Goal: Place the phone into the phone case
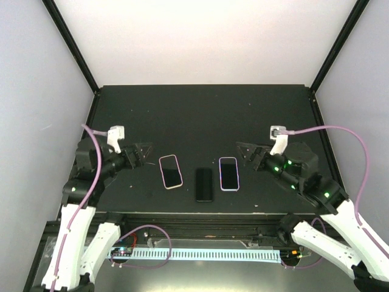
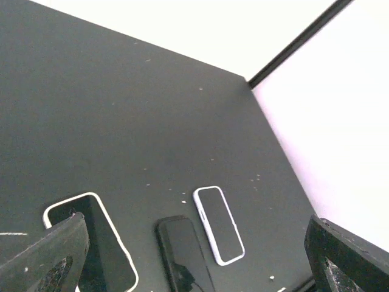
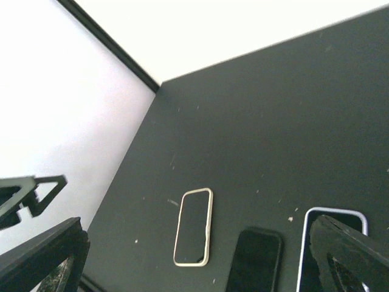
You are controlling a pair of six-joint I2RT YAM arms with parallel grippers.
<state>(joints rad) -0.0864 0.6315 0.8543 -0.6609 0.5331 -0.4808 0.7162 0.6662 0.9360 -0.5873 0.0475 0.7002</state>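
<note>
Three flat items lie in a row near the table's front. A glossy black phone [image 1: 204, 184] is in the middle, also in the left wrist view [image 2: 182, 252] and the right wrist view [image 3: 255, 258]. A cream-rimmed case [image 1: 171, 171] [image 2: 103, 243] [image 3: 194, 226] lies to its left. A lavender-white-rimmed case [image 1: 228, 173] [image 2: 219, 225] [image 3: 334, 210] lies to its right. The rimmed cases each hold a phone. My left gripper [image 1: 144, 152] [image 2: 197, 243] is open and empty, left of the cream case. My right gripper [image 1: 244, 153] [image 3: 196, 243] is open and empty, just right of the lavender case.
The black table [image 1: 200, 115] has a raised black frame and white walls on three sides. Its front edge [image 1: 200, 214] is just below the row of items. The left gripper's finger [image 3: 30, 188] shows at the left of the right wrist view.
</note>
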